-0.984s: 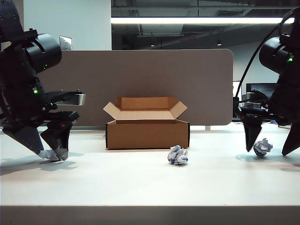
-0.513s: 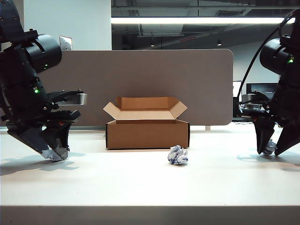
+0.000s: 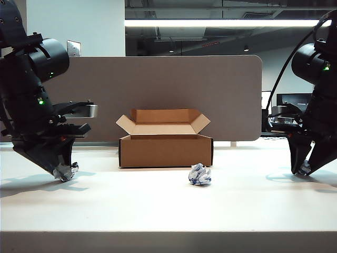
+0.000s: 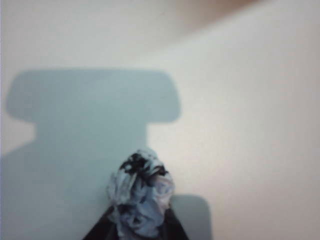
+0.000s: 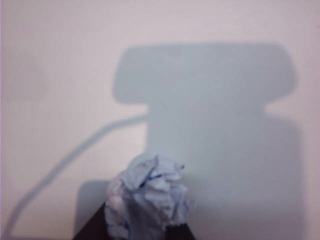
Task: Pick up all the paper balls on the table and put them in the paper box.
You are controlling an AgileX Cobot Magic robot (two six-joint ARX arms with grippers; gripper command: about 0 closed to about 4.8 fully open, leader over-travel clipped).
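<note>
Left claw (image 3: 63,171) pinching paper ball (image 4: 140,197), right claw (image 3: 304,169) likewise

Paper box (image 3: 166,151) mid-table (image 3: 158,205) — loose paper ball (image 3: 200,174) before it, divider panel (image 3: 158,95) behind.

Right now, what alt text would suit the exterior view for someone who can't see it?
Two black robot grippers pinch paper balls at table level: left gripper at far left, right gripper at far right. An open box stands between them, a third ball before it.
</note>
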